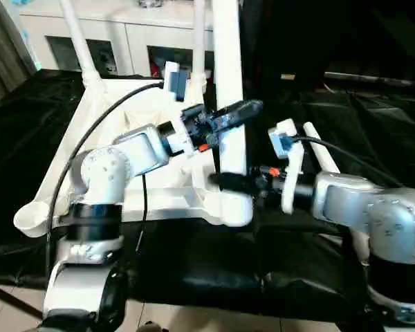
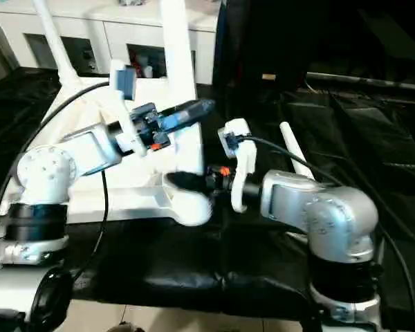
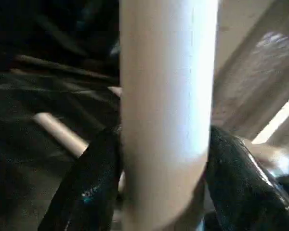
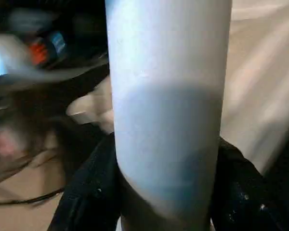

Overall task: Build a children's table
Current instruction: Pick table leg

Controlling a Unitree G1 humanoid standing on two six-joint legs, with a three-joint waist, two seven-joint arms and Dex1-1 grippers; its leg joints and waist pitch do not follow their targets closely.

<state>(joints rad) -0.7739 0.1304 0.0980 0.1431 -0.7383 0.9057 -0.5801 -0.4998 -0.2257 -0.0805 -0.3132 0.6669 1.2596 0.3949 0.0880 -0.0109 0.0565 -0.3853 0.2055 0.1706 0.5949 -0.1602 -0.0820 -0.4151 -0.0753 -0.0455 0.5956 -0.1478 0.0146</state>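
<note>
The children's table top (image 1: 159,197) lies upside down on a black cloth, rim up. A white leg (image 1: 228,62) is held upright above its near right corner socket (image 1: 235,207). My left gripper (image 1: 225,117) is shut on this leg at mid height, and in the left wrist view a black finger (image 3: 86,192) presses each side of the tube (image 3: 166,96). My right gripper (image 1: 225,181) is shut on the same leg near its lower end; its fingers (image 4: 86,192) flank the tube (image 4: 168,96). Two more legs (image 1: 76,34) (image 1: 199,41) stand in the far corners.
Another white leg (image 1: 321,155) lies loose on the black cloth (image 1: 194,263) beneath my right forearm. A white cabinet (image 1: 124,41) with glass-front shelves stands behind the table top. Black cables run along both forearms.
</note>
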